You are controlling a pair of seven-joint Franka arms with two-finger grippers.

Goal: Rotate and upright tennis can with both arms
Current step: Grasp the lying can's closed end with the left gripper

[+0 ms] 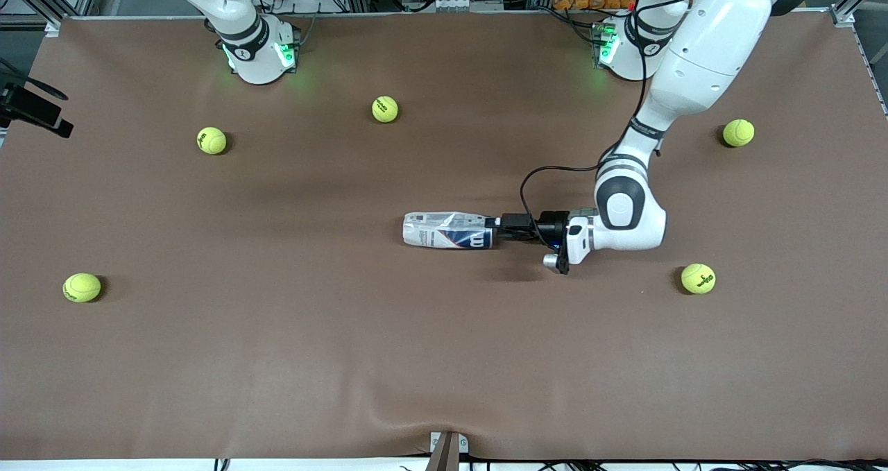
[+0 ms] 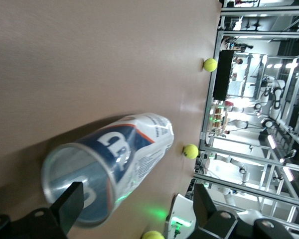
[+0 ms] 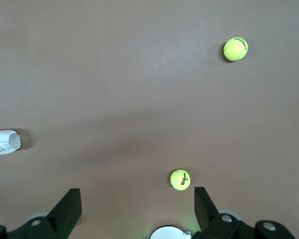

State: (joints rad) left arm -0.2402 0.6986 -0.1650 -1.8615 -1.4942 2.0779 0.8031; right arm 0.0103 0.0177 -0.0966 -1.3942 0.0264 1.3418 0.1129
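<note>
- The left gripper point(image 1: 501, 228) lies low over the table point(image 1: 277, 360), pointing toward 9 o'clock in the front view, right at the can's rimmed end.
- Its jaws stand spread and pinch nothing. In the left wrist view one finger point(image 2: 70, 206) crosses the can's round mouth, while the other finger point(image 2: 204, 209) stands well clear of the wall.
- The step in hand looks like taking hold of that end so the can can be turned.
- To do it well, I would keep the wrist level and centre the jaws on the rim. They should close only once both pads can meet the can squarely.
- A lopsided squeeze would likely roll or skid the tube, and the label already looks dented, so I would press gently.
- The can point(image 1: 449, 230) lies on its side near the table's middle, with its long axis running 9 to 3 o'clock. Its rim point(image 2: 77, 186) faces the gripper at 3 o'clock and its closed end point(image 1: 409, 228) sits at 9 o'clock.
- It is not upright yet, so most of the task remains.
- The nearest ball point(image 1: 698, 278) rests at about 4 o'clock from the gripper, well apart and out of the way.
- The right gripper point(image 3: 137, 204) waits high over the table by its own base, jaws spread and empty. The can's closed end point(image 3: 2, 142) shows far off in its view.
</note>
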